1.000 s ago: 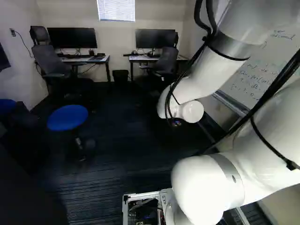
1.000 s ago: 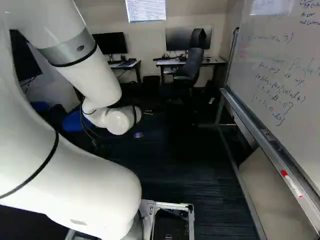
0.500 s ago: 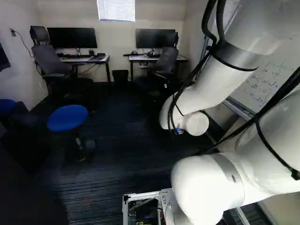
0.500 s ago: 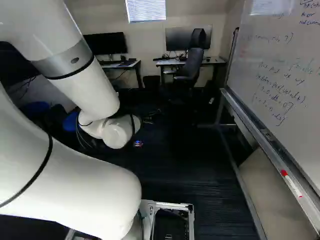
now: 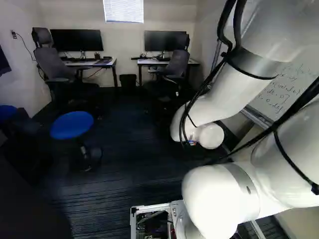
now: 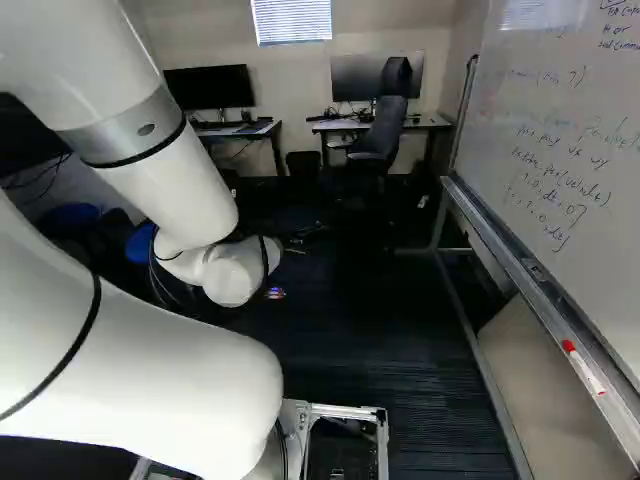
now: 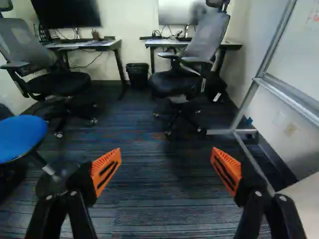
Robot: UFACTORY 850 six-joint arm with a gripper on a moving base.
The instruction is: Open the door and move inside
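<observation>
The white arm (image 5: 284, 149) rises from its near lowest joint (image 5: 217, 201), its lower link leaning right in the left base view. The forearm (image 5: 239, 87) slants down toward the far side, ending in a bent wrist (image 5: 194, 124). Black cables (image 5: 230, 50) run along it. The gripper (image 7: 166, 153) stands spread wide, its orange pads (image 7: 106, 168) well apart, left and right, with nothing between them.

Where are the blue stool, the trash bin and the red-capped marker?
Blue stool (image 5: 72, 125): left base view, on its round seat.
Trash bin (image 7: 137, 76): wrist view, on its front side.
Marker (image 6: 589, 374): right base view, on its white barrel.
</observation>
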